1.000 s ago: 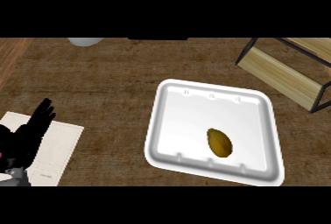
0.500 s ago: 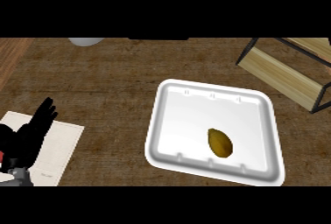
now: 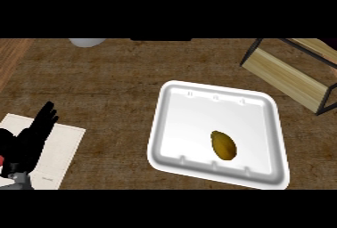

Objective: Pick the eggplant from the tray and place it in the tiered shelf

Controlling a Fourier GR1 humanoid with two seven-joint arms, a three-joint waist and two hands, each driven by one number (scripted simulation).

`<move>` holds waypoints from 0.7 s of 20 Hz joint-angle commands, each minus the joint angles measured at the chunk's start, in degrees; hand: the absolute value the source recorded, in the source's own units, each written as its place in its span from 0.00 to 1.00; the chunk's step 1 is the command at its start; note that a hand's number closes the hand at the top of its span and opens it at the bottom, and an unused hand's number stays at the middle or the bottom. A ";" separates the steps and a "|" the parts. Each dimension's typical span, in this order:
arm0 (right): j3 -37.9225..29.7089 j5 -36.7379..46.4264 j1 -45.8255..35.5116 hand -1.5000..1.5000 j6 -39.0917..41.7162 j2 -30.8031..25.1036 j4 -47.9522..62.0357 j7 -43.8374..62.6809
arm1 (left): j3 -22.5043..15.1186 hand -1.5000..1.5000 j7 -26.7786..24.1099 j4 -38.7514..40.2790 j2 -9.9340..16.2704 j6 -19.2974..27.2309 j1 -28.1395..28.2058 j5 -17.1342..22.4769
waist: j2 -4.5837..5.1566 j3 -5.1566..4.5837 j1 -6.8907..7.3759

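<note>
A small yellow-brown oval thing, the eggplant point(image 3: 223, 144), lies in the lower right part of a white tray point(image 3: 191, 111) at the middle right of the head view. The tiered shelf point(image 3: 289, 71), with pale wooden boards and a thin black frame, stands at the upper right, beyond the tray's far corner. My left hand point(image 3: 31, 140) rests at the far left edge, fingers straight and pointing up, far from the tray and holding nothing. My right hand does not show.
A white sheet point(image 3: 56, 149) lies on the brown wooden counter under my left hand. A pale rounded object point(image 3: 87, 42) is cut off at the top left. A strip of lighter wood point(image 3: 10, 58) runs along the left edge.
</note>
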 commanded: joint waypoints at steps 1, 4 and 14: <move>-3.84 -5.82 1.95 0.00 -0.25 1.96 -5.38 1.27 | 0.97 0.50 1.51 -1.90 0.85 -0.75 1.14 1.05 | -0.53 0.00 -0.95; -6.68 -9.57 -0.23 0.00 0.19 0.62 -3.74 0.78 | 0.44 0.50 0.05 -0.56 0.16 -1.39 1.52 0.87 | -0.25 -0.01 -0.48; -11.16 -20.02 4.33 0.00 5.77 -1.37 -25.92 6.27 | 1.49 0.50 1.42 -1.47 0.79 -1.29 1.66 1.04 | -0.77 -0.05 -1.83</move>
